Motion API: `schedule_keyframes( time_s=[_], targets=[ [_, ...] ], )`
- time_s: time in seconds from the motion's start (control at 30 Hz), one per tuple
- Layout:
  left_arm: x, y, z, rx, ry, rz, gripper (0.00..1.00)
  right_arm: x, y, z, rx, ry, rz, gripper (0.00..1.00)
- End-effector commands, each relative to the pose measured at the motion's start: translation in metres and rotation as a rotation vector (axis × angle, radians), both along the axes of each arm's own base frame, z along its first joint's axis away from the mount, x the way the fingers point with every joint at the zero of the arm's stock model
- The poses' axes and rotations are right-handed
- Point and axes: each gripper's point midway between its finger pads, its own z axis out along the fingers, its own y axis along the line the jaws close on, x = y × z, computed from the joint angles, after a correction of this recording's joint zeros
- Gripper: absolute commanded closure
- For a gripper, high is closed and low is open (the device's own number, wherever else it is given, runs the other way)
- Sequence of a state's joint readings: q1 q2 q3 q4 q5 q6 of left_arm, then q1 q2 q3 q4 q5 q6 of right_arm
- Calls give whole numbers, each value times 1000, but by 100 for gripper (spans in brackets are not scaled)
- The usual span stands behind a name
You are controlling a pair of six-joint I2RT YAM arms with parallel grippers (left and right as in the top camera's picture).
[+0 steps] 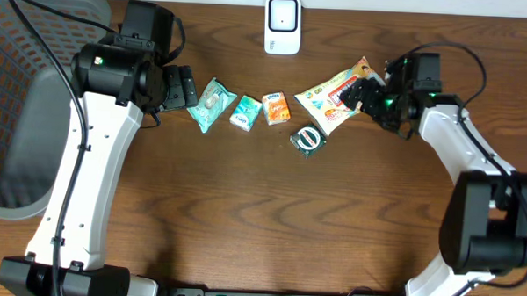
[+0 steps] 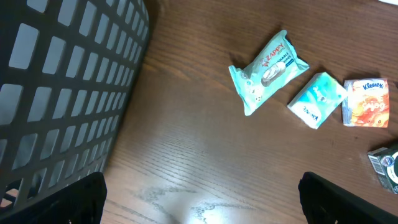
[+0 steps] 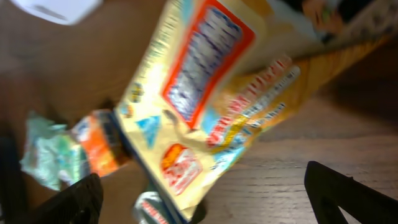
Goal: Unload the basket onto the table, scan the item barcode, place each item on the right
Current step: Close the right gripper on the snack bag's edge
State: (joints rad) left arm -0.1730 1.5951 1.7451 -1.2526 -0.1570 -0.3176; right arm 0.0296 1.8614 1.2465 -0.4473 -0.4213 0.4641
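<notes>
My left gripper (image 1: 190,87) is wide open and empty, between basket (image 1: 39,43) and wipes (image 1: 210,104). My right gripper (image 1: 359,92) is spread wide too, gripping nothing, over the right end of the bag (image 1: 327,97), which lies tilted, right of the scanner (image 1: 283,26). Near half of the table (image 1: 243,218) is bare wood.

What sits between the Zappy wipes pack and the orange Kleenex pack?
A teal tissue pack lies between the Zappy wipes pack and the orange Kleenex pack, clearest in the left wrist view.
</notes>
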Motion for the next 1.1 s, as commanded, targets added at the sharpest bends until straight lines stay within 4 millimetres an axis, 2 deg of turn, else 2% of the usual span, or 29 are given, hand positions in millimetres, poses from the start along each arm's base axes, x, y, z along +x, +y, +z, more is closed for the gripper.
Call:
schedule_keyframes(
  time_s=[0.0,0.23,0.3,0.47,0.63,0.83,1.07],
  targets=[
    [-1,3,0,8,2,14,2,4,-5,-19,9,49,-39,2],
    [-1,3,0,8,2,14,2,8,-5,-53,40,122,-103,2],
    [-1,3,0,8,2,14,2,10,-5,-59,50,134,-123,6],
    [-1,3,0,8,2,14,2,16,-4,-69,70,137,-154,12],
    [-1,3,0,8,2,14,2,23,-3,-78,73,120,-153,14],
    [-1,3,0,8,2,14,2,24,-1,-96,71,128,-147,48],
    [-1,3,0,8,2,14,2,24,-1,-98,64,124,-133,94]
  ],
)
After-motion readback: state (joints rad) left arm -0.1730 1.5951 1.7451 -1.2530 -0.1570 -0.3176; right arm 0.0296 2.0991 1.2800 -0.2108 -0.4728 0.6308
